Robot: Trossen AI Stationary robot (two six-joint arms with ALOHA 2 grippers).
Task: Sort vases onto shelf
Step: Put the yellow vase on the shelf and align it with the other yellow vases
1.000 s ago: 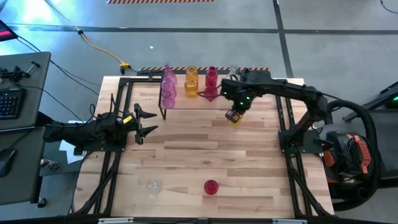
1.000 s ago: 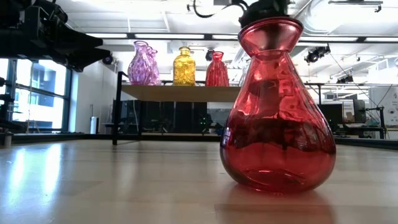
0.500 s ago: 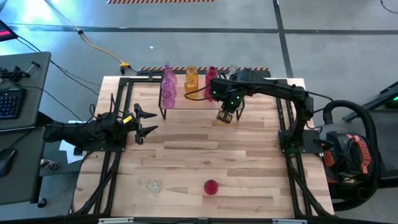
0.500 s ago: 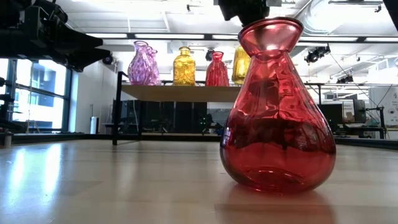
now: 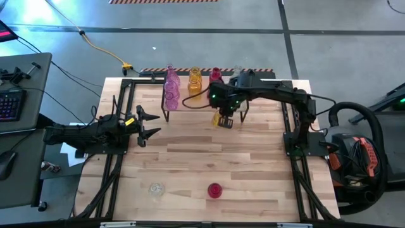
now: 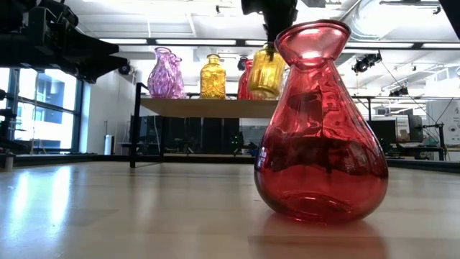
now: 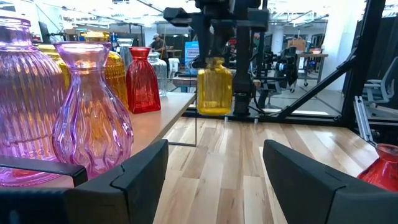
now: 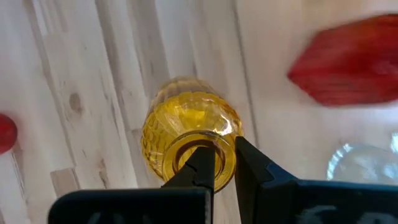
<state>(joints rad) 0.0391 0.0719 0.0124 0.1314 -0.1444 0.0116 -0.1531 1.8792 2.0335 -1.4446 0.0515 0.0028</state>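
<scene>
Aloft beside the shelf [image 5: 190, 95], right gripper [image 8: 225, 163] pinches 1 yellow vase [image 8: 186, 143] — rim between shut jaws.

The right gripper [image 5: 223, 119] holds a yellow vase [image 5: 222, 120] just off the shelf's [image 5: 190, 101] front edge. Pink [image 5: 171, 88], amber [image 5: 194, 83] and red [image 5: 215, 77] vases stand there. The left gripper [image 5: 150, 124] waits open at the table's left; a red vase [image 5: 215, 190] and a clear vase [image 5: 155, 189] stand near the front.

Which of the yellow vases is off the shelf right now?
The yellow vase hanging by its rim from the right gripper, beside the shelf; the other two yellow vases stand on it.
</scene>
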